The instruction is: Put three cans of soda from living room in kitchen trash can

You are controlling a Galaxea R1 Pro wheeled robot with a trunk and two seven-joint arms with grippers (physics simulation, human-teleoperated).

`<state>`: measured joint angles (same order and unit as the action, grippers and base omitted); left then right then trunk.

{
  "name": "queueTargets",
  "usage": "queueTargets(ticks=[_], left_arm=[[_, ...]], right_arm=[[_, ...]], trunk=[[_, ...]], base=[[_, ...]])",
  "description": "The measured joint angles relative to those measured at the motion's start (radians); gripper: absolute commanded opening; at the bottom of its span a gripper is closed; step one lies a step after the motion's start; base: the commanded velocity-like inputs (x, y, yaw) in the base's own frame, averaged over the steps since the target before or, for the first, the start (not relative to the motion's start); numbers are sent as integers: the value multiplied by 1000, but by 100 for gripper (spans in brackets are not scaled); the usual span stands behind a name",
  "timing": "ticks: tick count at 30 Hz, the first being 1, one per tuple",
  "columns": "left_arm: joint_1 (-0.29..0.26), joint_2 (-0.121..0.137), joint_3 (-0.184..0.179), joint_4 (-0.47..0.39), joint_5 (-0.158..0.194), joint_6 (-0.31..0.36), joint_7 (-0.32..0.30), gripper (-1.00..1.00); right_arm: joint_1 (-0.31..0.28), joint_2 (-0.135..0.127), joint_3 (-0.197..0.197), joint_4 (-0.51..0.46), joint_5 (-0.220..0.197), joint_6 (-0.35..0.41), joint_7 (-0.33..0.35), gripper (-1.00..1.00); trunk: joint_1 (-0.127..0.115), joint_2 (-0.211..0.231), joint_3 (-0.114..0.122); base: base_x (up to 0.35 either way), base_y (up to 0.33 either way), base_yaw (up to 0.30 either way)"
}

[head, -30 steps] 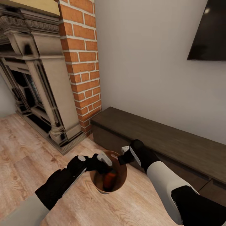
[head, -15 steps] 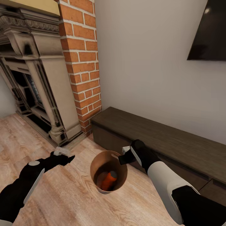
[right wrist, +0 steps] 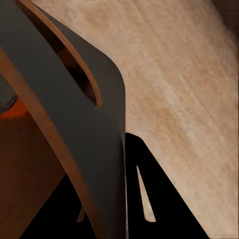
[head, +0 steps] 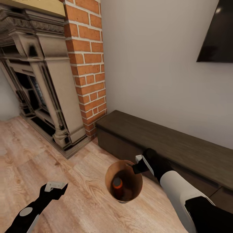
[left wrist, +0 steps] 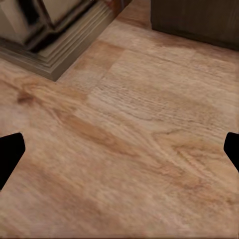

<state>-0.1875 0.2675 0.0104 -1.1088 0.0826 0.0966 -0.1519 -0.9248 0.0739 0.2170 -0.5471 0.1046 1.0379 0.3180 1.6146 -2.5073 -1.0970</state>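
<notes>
The tash can (head: 133, 188), a small grey bin with a brown inside, stands on the living room's wood floor in front of the long dark cabinet. An orange can of soda (head: 117, 184) with a silvery top stands inside it. My right gripper (head: 136, 165) is shut on the bin's far rim; the right wrist view shows the bin's grey wall and brown rim (right wrist: 102, 129) up close, with a sliver of orange can (right wrist: 9, 107) inside. My left gripper (head: 56, 187) hangs open and empty over the floor to the bin's left, its fingertips (left wrist: 11, 152) wide apart.
The long dark low cabinet (head: 168, 142) runs along the wall just behind the bin. A red-brick chimney (head: 87, 64) and an ornate fireplace (head: 42, 90) stand at the left. A dark screen (head: 217, 35) hangs at upper right. Wood floor (head: 81, 168) spreads around the bin.
My left gripper has pulled out of the bin and swung down to the left, open, leaving the orange can inside. The bin and right gripper sit slightly further right in the picture.
</notes>
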Motion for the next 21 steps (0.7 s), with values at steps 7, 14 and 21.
queueTargets(ticks=[7,14,21], left_arm=[[32,-12,1,-2,0,-25,3,100],[43,-18,0,4,-1,-32,3,100],[43,-22,-1,8,-3,-33,4,100]], right_arm=[[44,-11,-2,-3,-46,-77,3,-100],[54,-3,4,-7,-51,-91,5,-100],[56,0,7,-2,-45,-93,3,-100]], trunk=[[0,0,0],[0,0,0],[0,0,0]], base=[[0,0,243],[0,0,256],[0,0,258]])
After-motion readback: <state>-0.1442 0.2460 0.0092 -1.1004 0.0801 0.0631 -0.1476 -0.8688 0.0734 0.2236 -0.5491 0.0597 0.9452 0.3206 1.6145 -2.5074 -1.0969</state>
